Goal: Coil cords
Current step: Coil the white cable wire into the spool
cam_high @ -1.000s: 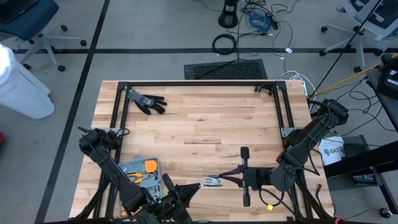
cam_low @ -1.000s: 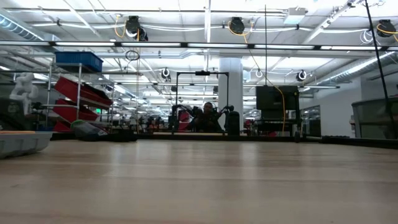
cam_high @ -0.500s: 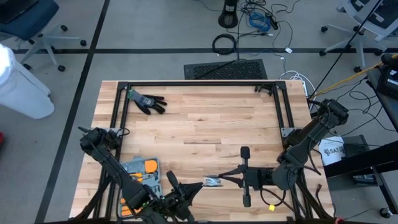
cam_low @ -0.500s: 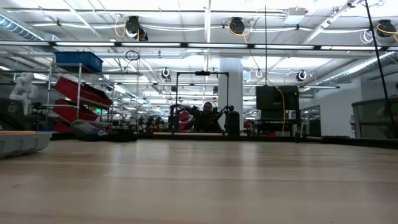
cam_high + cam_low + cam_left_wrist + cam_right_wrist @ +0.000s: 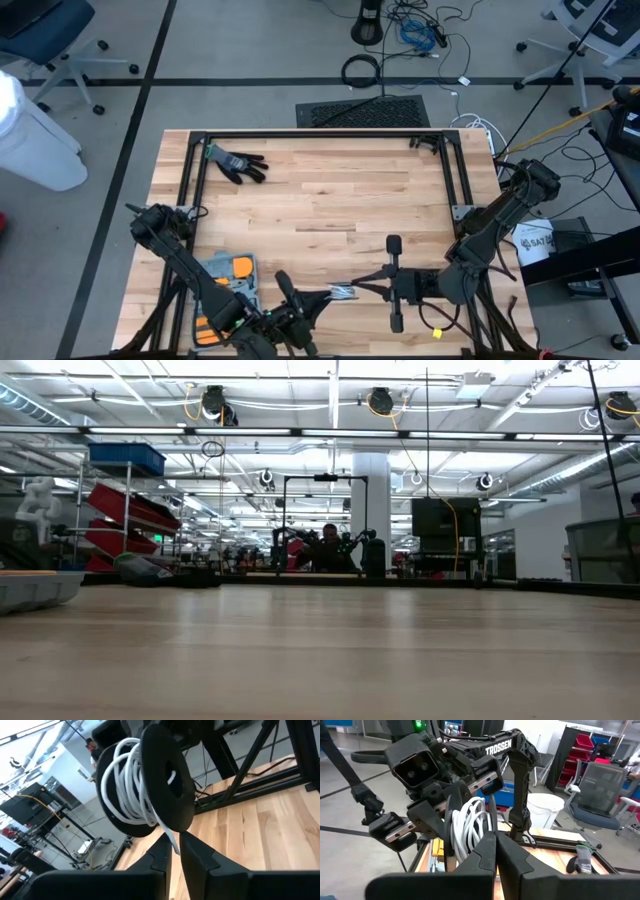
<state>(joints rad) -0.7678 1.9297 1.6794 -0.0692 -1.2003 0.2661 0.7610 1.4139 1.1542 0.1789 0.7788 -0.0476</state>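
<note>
Only the right jaws are seen closed on the spool, the left being slightly open at the loose cord end: the cord spool (image 5: 145,782), a black two-disc reel wound with white cord (image 5: 470,827), is between the two arms near the table's front edge, just right of the tool tray (image 5: 225,275). In the left wrist view the left gripper (image 5: 174,851) is shown with its fingers drawn narrow just below a disc's lower rim, where a short white cord end (image 5: 171,837) hangs down. In the right wrist view the right gripper (image 5: 496,842) is closed on the rim from the opposite side.

From above, the left gripper (image 5: 300,310) is seen coming from the near left and the right gripper (image 5: 352,291) from the right, with the spool (image 5: 341,292) between them above the wooden table (image 5: 330,200). The reel's axle is judged to run roughly across the line between the grippers, so neither arm is nearer. A black glove (image 5: 238,162) lies well apart, at the far left corner.
</note>
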